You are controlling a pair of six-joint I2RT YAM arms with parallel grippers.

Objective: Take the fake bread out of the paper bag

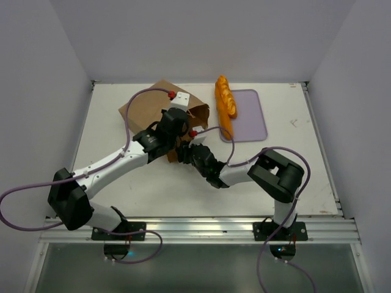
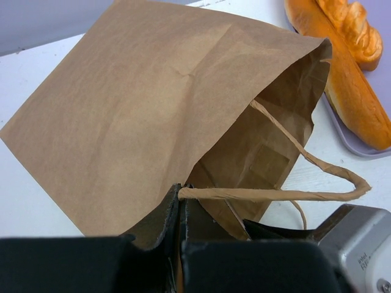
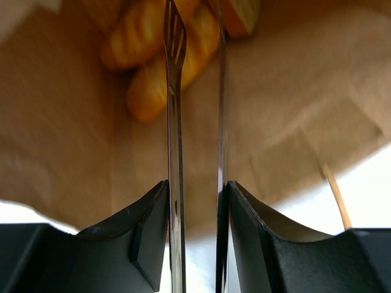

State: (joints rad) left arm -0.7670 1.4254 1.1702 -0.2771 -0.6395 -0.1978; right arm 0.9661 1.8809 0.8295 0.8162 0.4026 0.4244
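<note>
Two pieces of fake bread (image 1: 226,104) lie on the lavender tray (image 1: 253,119). More, the bagged loaves (image 3: 149,58), sit deep in the paper bag (image 1: 153,107), which lies on its side on the white surface (image 1: 287,171) with its mouth towards the tray. The left gripper (image 2: 181,201) has its jaws pressed together on the upper lip of the bag mouth, near where the cord handle (image 2: 317,162) is fixed. The right gripper (image 3: 197,189) has its jaws squeezing the two blades of the metal tongs (image 3: 174,122), which reach into the bag towards the loaves. The view there is blurred, so I cannot tell whether the tips touch bread. Bread is glossy orange-gold, rounded in section, with scored ridges along the top. It is probably light, stiff moulded plastic, and slick against polished steel, so it could roll or squirt out under a narrow pinch. The best hold looks to be across the middle of a loaf, blades on the flanks where the scoring gives some bite, not at a tapered end. The bag is thin matte kraft, creased and floppy. Its mouth would likely sag shut if the lip were let go. One tong blade is slotted; both are thin and springy-looking.
</note>
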